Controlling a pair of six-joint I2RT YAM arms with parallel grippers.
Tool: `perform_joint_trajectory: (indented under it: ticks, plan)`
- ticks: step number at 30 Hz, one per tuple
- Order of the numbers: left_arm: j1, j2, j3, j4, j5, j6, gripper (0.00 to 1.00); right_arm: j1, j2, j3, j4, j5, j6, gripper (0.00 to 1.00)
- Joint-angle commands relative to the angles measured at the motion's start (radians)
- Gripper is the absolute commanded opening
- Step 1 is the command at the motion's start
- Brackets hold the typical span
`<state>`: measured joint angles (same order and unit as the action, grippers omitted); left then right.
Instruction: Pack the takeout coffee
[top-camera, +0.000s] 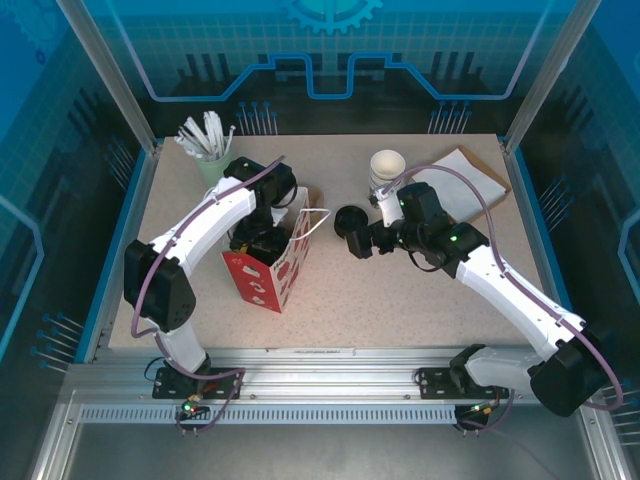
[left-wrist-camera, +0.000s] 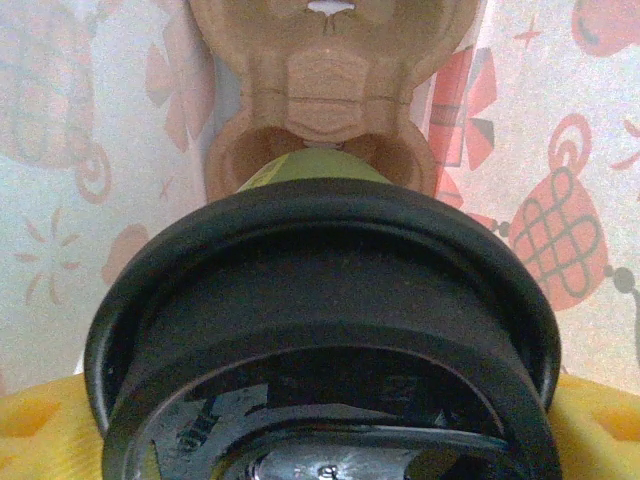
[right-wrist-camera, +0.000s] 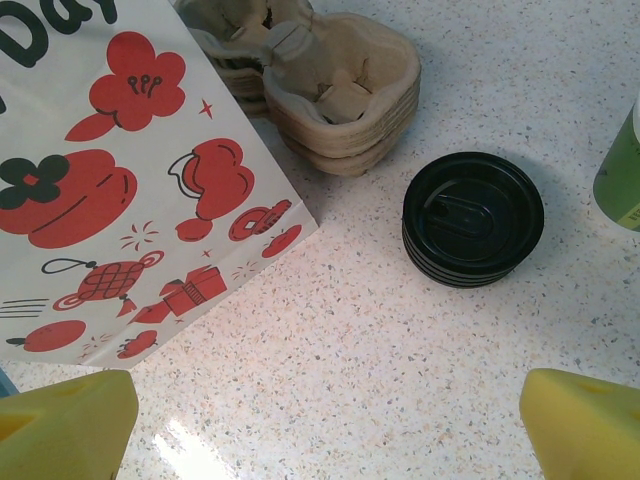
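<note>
Top view: left gripper (top-camera: 262, 238) sunk in paper bag (top-camera: 290, 272).
Left wrist: jaws clamp coffee (left-wrist-camera: 320, 300) between them, cup carrier (left-wrist-camera: 325, 75) just beyond; off-centre release could tip it.
Right wrist: right gripper (right-wrist-camera: 325, 430) jaws wide, empty.

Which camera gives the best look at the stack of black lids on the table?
The right wrist view: the stack of black lids sits close, its moulded top and layered edges clear. The top external view shows the stack as a small dark disc near the paper bag.
</note>
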<state>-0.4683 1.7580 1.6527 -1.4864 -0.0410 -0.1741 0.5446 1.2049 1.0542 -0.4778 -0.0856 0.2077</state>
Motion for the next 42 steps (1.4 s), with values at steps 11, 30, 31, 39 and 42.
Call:
perform_joint_trajectory:
  ticks: [11, 30, 31, 39, 42]
  plan:
    - [0.007, 0.023, 0.006, 0.003, -0.013, 0.029, 0.46, 0.017, 0.006, -0.002, 0.01, 0.003, -0.014, 1.0]
    - [0.008, 0.059, -0.011, 0.03, -0.013, 0.036, 0.46, 0.019, 0.008, -0.002, 0.008, 0.009, -0.017, 1.0]
    - [0.009, 0.06, -0.013, 0.033, -0.014, 0.035, 0.46, 0.019, 0.009, -0.001, 0.009, 0.007, -0.016, 1.0]
    - [0.008, 0.077, -0.025, 0.044, -0.015, 0.038, 0.46, 0.02, 0.01, -0.002, 0.005, 0.009, -0.017, 1.0]
    - [0.008, 0.071, -0.025, 0.041, -0.016, 0.035, 0.46, 0.019, 0.01, -0.001, 0.005, 0.008, -0.017, 1.0]
